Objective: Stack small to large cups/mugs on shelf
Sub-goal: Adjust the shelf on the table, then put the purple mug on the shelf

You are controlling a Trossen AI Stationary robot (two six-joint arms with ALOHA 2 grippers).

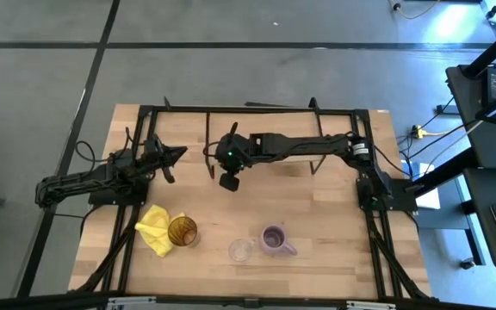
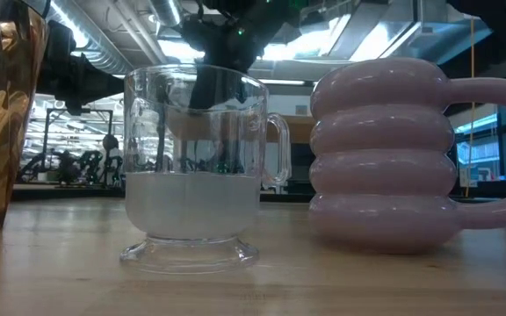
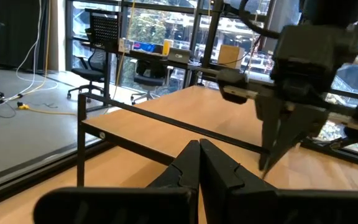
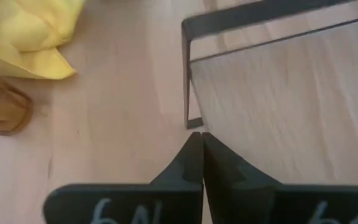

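jaws pressed fully together with nothing between them mark both arms here: the right gripper (image 4: 201,140) hangs over the near left corner of the low light-wood plank shelf on thin black wire legs (image 4: 303,93), and the left gripper (image 3: 199,149), equally closed and empty, waits at the left side of the wooden counter (image 1: 334,258), its tip aimed toward that same shelf. i judge that closed fingers suit arms travelling or resting between grasps, since no vessel has been lifted yet. all three vessels stand in a loose row along the counter's front edge, well apart from the shelf: the tall amber ribbed glass tumbler (image 1: 182,231) just beside a crumpled yellow cloth (image 1: 154,227), the small clear glass cup with a foot and handle (image 1: 241,251) in the middle, and the rounded, ringed purple mug with a handle (image 1: 274,238) just beside it. the stacking seems not yet begun, and the shelf appears bare.
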